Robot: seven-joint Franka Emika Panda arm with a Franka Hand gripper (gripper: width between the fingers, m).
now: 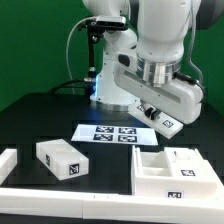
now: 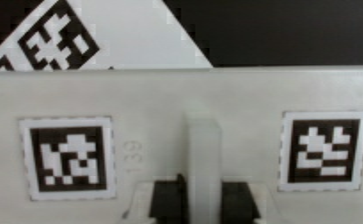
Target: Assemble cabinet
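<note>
My gripper (image 1: 152, 108) hangs above the table at the exterior view's right and is shut on a white panel (image 1: 166, 121) with marker tags, held in the air. In the wrist view the panel (image 2: 178, 125) fills the frame, with a tag on each side of a central ridge. My dark fingers (image 2: 167, 202) clamp that ridge from both sides. The cabinet box (image 1: 178, 170), white with inner compartments and a tag on its front, sits on the table below the gripper at the front right. A white drawer block (image 1: 62, 160) with a tag lies at the front left.
The marker board (image 1: 108, 133) lies flat mid-table, and its corner also shows in the wrist view (image 2: 62, 38). Long white border rails (image 1: 60, 196) run along the front edge and the left side. The arm's base (image 1: 112, 80) stands behind the marker board.
</note>
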